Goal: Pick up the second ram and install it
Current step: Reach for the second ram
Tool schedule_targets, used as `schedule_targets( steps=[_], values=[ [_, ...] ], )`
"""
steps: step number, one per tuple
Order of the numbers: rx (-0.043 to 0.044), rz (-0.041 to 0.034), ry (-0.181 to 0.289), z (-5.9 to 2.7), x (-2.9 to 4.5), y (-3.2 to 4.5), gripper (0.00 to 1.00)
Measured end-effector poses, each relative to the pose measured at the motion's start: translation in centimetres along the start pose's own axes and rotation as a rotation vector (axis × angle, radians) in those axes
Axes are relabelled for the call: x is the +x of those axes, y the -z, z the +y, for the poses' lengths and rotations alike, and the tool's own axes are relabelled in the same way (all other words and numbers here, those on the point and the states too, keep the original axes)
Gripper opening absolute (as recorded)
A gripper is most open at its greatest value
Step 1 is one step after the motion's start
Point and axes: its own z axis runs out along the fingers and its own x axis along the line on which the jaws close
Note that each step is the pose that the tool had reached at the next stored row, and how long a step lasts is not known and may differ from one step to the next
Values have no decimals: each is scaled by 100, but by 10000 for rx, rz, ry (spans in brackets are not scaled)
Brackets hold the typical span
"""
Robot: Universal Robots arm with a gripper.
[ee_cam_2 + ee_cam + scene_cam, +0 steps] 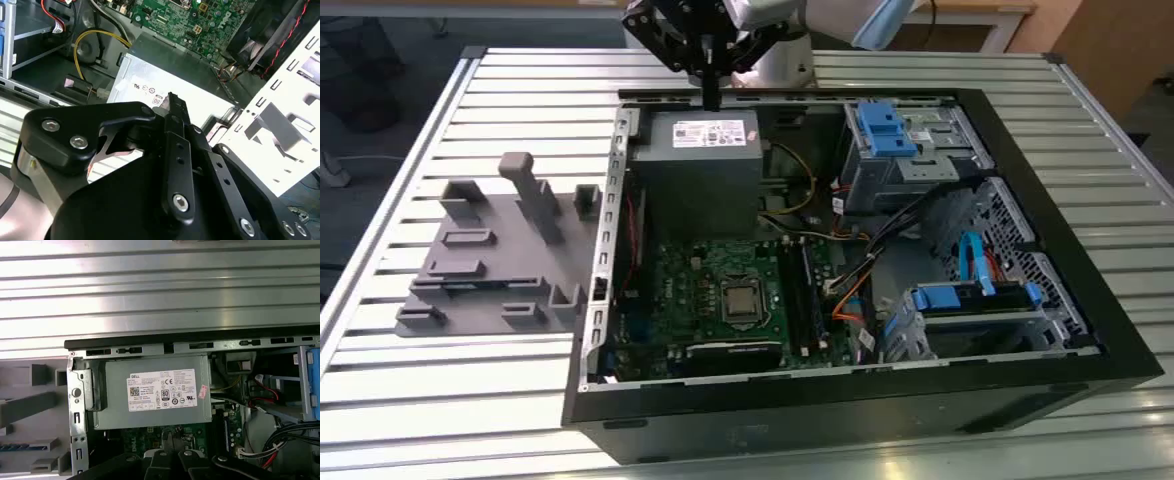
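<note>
**Pre-pick: ram not yet in hand**

At the exterior view's left, a grey holder [487,265] sits on the slatted surface [494,110], just beside the PC case [854,415]. In the first wrist view a bluish strip lies in one of the holder's slots. It's prob. the second ram [27,446], tho it's edge-on & hard to confirm. Nothing touches it.

Next to the right, the gripper [711,100] hangs over the far edge of the case, above the far side of the PSU box [700,165] and well apart from the holder. In the second wrist view the fingers [177,145] look pressed together w/ nothing between them: narrow, empty.

Further right & nearer is the green mobo [707,290] w/ its long black slots [798,290]. Can't tell whether a stick already sits in one. Blue drive cages [887,130] stand at the case's far right.

Judgement: the step in hand is the reach toward the pick; grasp & install both not done. The next move calls for opening the fingers, lining them up across the stick's flat faces, & coming down straight so the holder's walls aren't hit. It's a thin board, so the pinch has to be square & gentle.
</note>
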Motion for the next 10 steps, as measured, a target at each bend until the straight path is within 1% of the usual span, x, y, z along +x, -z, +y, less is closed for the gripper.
schedule_targets(
  steps=[10],
  values=[
    [0,0,0,-1,14,0,11]
  ],
)
